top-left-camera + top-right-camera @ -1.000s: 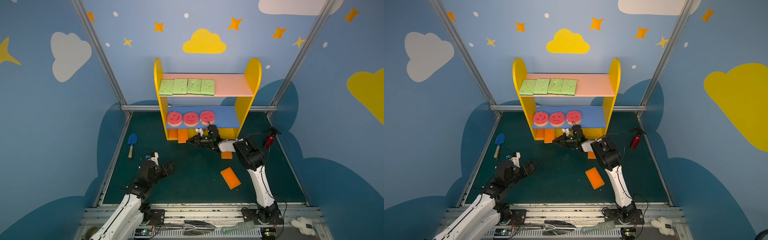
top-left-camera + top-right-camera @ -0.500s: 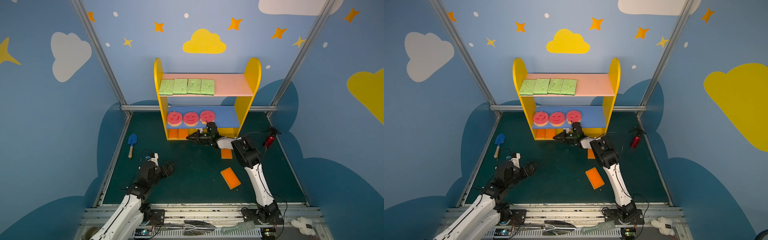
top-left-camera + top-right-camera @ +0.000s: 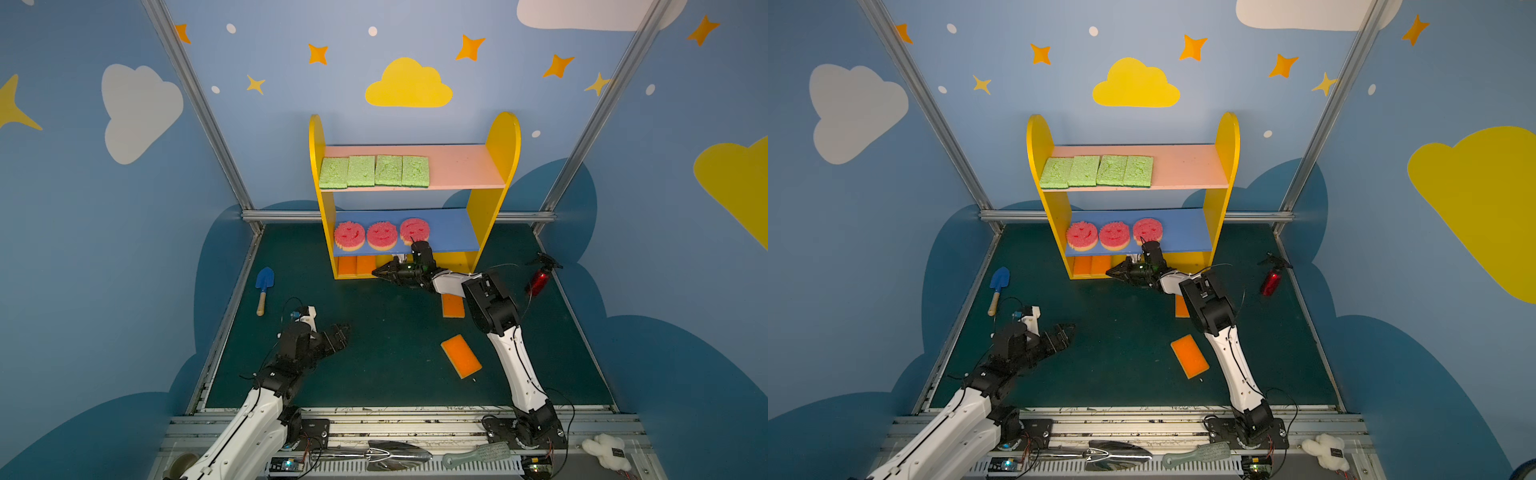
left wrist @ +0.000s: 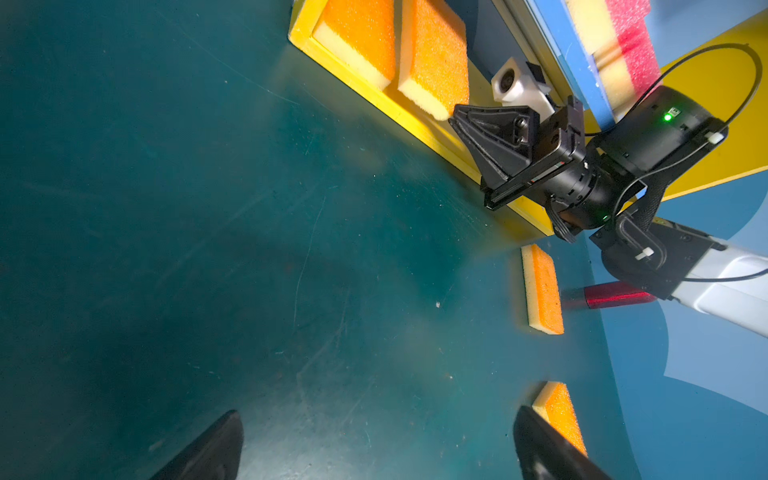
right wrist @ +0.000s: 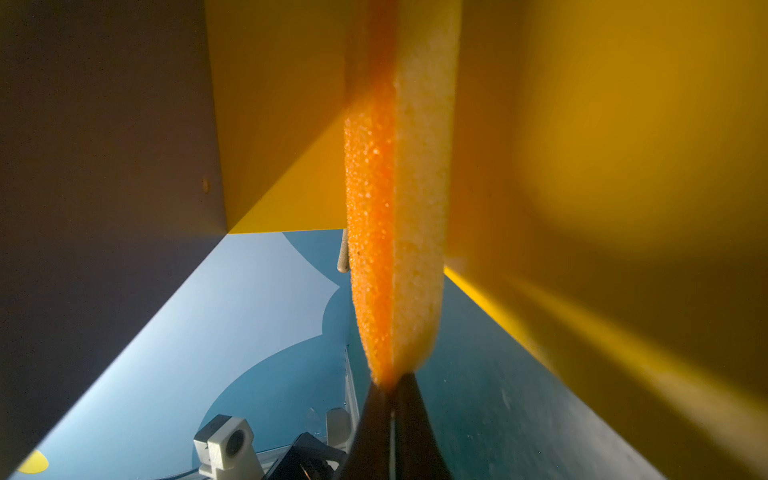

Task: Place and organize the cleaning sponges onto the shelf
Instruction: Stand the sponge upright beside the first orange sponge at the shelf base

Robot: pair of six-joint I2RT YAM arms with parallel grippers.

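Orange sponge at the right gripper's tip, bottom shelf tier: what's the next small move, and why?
Probably nudge the orange sponge slightly deeper: the shut right gripper touches its corner.

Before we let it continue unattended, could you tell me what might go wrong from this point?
1. The right gripper presses only on a corner of the second orange sponge near the shelf's front lip; pushing on could turn it askew.
2. Its wrist sits close to the blue middle board's edge by the rightmost pink sponge; rising might knock that off.
3. An orange sponge on the mat lies partly under the right arm and could get swept.
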